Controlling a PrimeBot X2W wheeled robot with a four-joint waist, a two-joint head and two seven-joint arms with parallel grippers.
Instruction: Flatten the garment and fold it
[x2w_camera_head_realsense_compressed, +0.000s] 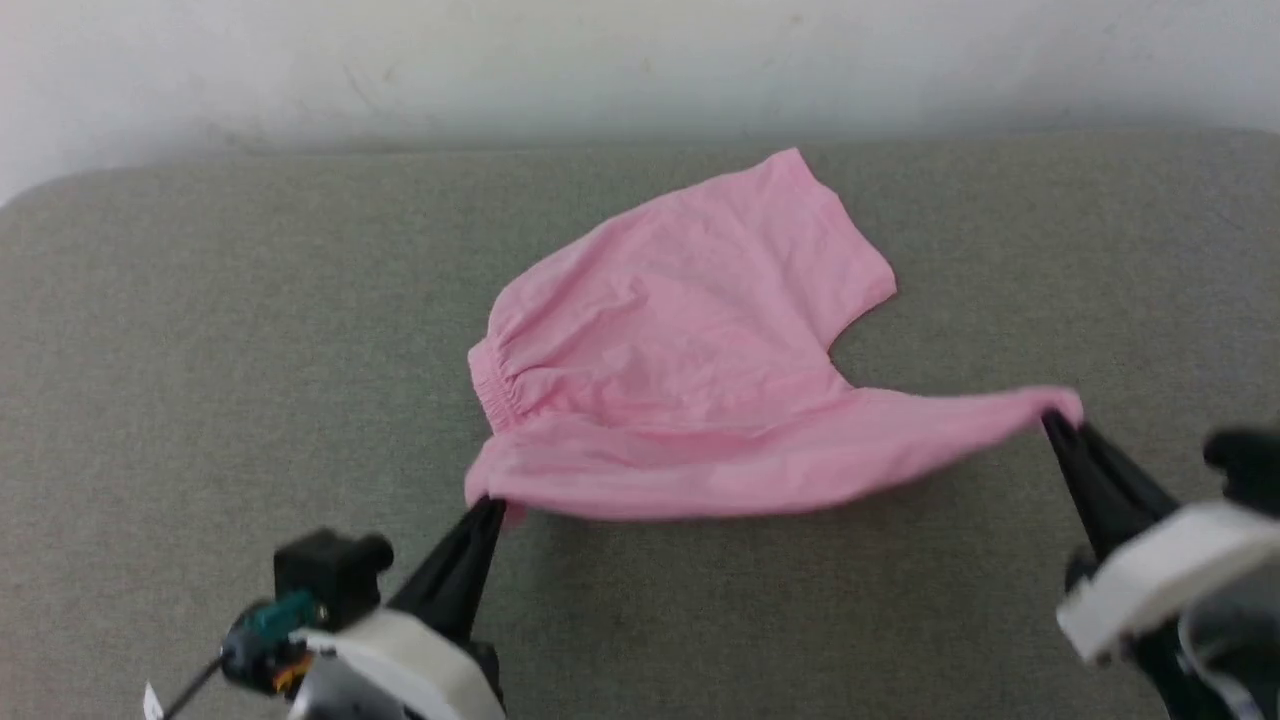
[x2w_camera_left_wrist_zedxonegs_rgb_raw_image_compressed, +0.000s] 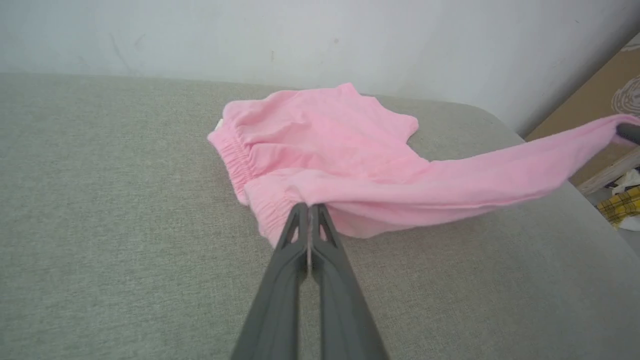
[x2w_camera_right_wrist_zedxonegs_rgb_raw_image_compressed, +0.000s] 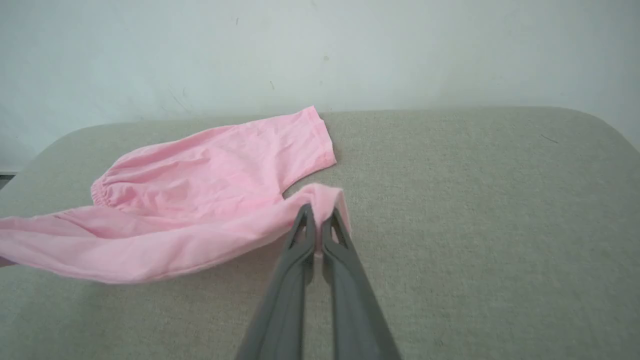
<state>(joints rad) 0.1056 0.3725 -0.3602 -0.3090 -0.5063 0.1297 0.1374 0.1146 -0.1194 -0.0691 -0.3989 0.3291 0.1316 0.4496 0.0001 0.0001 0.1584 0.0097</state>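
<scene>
The light pink garment lies partly on the grey padded table, its gathered waistband to the left and one leg reaching toward the far edge. Its near half is lifted off the surface and stretched between both grippers. My left gripper is shut on the waistband corner. My right gripper is shut on the other leg's hem. In the left wrist view the garment stretches away to the right. A sliver of white tag peeks out behind the waistband.
A white wall runs right behind the table's far edge. In the left wrist view a brown cardboard sheet and a yellow checked cloth lie beyond the table's right end. Bare grey fabric surrounds the garment on all sides.
</scene>
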